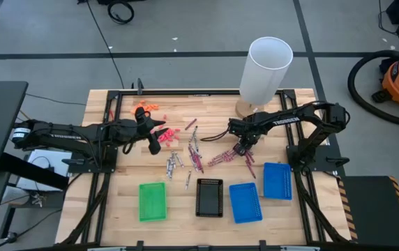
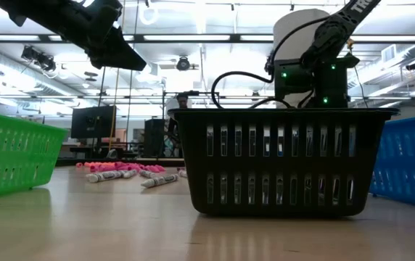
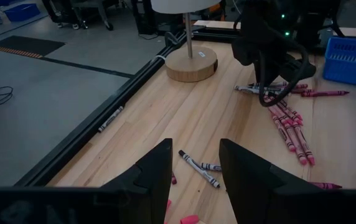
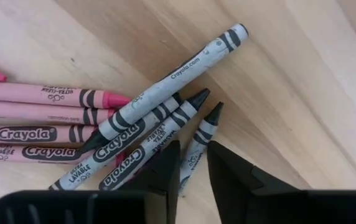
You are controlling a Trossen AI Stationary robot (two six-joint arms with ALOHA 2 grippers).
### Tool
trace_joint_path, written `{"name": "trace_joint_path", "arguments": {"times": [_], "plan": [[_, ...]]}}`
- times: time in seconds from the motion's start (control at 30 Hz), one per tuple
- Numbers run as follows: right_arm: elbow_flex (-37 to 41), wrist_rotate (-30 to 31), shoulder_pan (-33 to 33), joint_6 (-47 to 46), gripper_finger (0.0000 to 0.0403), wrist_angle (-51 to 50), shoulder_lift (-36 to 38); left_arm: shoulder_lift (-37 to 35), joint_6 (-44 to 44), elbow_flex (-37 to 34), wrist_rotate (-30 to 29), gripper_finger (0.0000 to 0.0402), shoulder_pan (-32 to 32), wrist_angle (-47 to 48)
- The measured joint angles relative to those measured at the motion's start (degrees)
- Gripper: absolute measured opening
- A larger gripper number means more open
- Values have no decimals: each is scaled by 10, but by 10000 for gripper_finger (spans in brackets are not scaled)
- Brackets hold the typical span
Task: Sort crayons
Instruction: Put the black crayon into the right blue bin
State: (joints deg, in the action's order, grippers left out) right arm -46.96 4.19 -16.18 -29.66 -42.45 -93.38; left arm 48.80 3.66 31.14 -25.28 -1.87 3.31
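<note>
Crayons lie right under your right claw, low over the middle of the bench: its fingers stand narrowly apart astride one grey crayon, not visibly pinching it, with pink ones beside. Your left claw hangs spread above the bench nearer the left edge, over scattered crayons. Green, black and blue trays line the front edge.

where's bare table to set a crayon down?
Bare wood lies left of the green tray and in front of all the trays. Crowded: the crayons scattered mid-table between the left tool and right tool, and the tray row.
</note>
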Motion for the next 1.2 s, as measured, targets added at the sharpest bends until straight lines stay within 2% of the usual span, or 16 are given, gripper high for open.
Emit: {"name": "trace_joint_path", "arguments": {"times": [0.27, 0.5, 0.67, 0.97, 1.2], "plan": [[0, -9, -1, 23, 26, 4, 0, 0, -3, 0, 0, 144, 0, 0], [-22, 4, -1, 31, 36, -51, 1, 0, -3, 0, 0, 144, 0, 0], [-35, 12, 10, 19, 37, -89, 37, 0, -4, 0, 0, 144, 0, 12], [-36, 4, 96, -77, 38, -106, 156, 24, -17, 0, 0, 144, 0, 8], [-37, -2, 179, -177, 38, -133, 222, 31, -40, -1, 0, 144, 0, -6]]}}
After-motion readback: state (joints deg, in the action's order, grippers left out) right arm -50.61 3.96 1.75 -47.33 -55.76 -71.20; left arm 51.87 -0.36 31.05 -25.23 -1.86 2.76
